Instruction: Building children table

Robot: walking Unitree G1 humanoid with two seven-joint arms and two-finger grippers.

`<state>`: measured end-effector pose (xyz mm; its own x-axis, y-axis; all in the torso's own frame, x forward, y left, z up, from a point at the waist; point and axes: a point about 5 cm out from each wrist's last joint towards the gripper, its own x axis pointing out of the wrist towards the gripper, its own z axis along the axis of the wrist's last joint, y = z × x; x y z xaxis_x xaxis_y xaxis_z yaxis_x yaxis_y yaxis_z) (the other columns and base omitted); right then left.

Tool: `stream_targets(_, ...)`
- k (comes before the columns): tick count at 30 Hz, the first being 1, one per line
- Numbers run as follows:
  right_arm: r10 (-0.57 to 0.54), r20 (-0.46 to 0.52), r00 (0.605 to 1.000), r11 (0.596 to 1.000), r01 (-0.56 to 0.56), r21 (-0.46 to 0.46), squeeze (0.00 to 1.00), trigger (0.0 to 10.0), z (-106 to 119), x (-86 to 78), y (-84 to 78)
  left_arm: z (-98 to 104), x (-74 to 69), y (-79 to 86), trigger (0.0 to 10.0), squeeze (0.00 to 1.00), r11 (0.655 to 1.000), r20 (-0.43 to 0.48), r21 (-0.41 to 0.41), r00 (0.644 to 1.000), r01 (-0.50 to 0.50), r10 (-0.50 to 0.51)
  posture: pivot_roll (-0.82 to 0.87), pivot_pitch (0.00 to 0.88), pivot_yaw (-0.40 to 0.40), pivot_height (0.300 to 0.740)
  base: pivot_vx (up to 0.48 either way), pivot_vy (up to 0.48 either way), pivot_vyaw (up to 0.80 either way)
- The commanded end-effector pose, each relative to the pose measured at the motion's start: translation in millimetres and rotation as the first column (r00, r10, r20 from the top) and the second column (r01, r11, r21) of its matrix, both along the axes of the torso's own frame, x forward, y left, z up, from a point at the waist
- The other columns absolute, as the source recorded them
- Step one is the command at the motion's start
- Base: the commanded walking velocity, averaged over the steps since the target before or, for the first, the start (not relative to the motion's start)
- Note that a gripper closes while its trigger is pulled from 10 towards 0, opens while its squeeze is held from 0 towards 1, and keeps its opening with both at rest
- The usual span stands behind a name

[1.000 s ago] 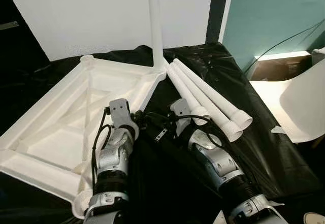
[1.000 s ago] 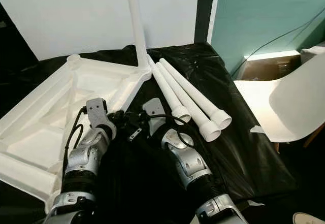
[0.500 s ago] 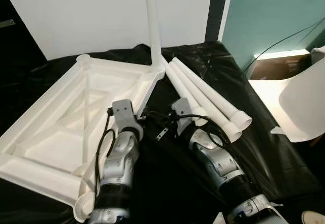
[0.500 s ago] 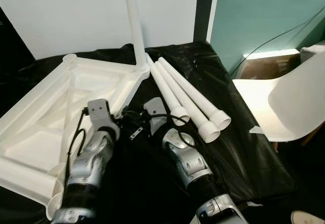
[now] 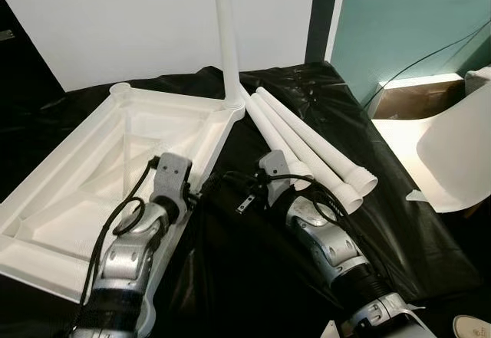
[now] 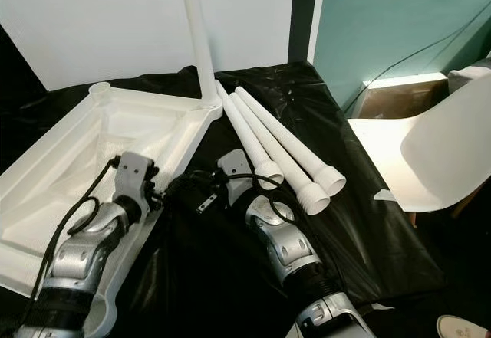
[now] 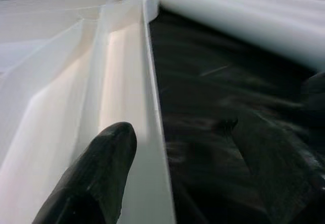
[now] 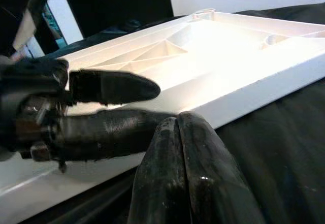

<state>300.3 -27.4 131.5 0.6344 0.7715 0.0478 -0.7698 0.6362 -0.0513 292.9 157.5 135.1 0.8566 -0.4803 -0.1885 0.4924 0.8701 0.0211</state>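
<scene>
The white table top (image 5: 92,162) lies upside down on a black sheet, ribs up. One white leg (image 5: 225,39) stands upright in its far corner socket. Three loose white legs (image 5: 311,150) lie side by side just right of that corner. My left gripper (image 7: 188,148) is open and straddles the table top's near right rim (image 7: 152,132), one finger over the white inside and one over the black sheet. My right gripper (image 8: 177,122) is shut with nothing in it, low over the sheet, pointing at the left gripper's fingers (image 8: 111,87) beside the rim.
A white chair (image 5: 460,154) stands at the right edge of the black sheet (image 5: 253,277). A white wall panel (image 5: 115,24) rises behind the table top, with a teal wall (image 5: 406,16) and a brown box (image 5: 414,100) at the back right.
My left arm has swung to the left, so its gripper now sits over the table top's rim instead of beside it. The right arm has hardly moved.
</scene>
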Motion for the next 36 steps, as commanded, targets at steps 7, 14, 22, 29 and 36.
stream_targets(7,0.005,0.007,1.000,1.000,-0.005,0.005,0.00,10.0,1.7,0.0,0.2,-20.0,-12.3,5.7,10.0,0.00,0.997,-0.147,0.055,0.988,0.054,-0.046,0.13,0.000,0.042,0.740,0.000,0.000,0.00)
stream_targets(14,0.011,0.005,1.000,1.000,-0.011,0.004,0.00,10.0,1.2,-0.2,1.7,-45.8,-31.2,-4.3,0.0,0.00,0.990,-0.336,0.080,0.938,0.118,-0.085,0.14,0.000,0.040,0.740,0.000,0.000,0.00)
stream_targets(22,0.013,0.008,1.000,1.000,-0.013,0.003,0.00,10.0,1.1,-0.9,2.1,-56.0,-24.2,-21.1,0.0,0.00,0.992,-0.359,0.102,0.933,0.076,-0.034,0.13,0.000,0.046,0.740,0.000,0.000,0.00)
stream_targets(29,0.005,0.009,1.000,1.000,-0.005,0.001,0.00,10.0,0.8,-0.9,1.1,-47.0,-3.4,-43.5,0.0,0.00,1.000,-0.352,0.002,0.936,-0.026,0.025,0.12,0.000,0.047,0.740,0.000,0.000,0.00)
stream_targets(36,0.000,0.009,1.000,1.000,0.000,0.002,0.00,10.0,0.8,-0.6,0.6,-37.2,18.3,-56.3,0.0,0.00,0.972,-0.364,-0.099,0.917,-0.212,0.163,0.12,0.000,0.048,0.740,0.000,0.000,0.00)
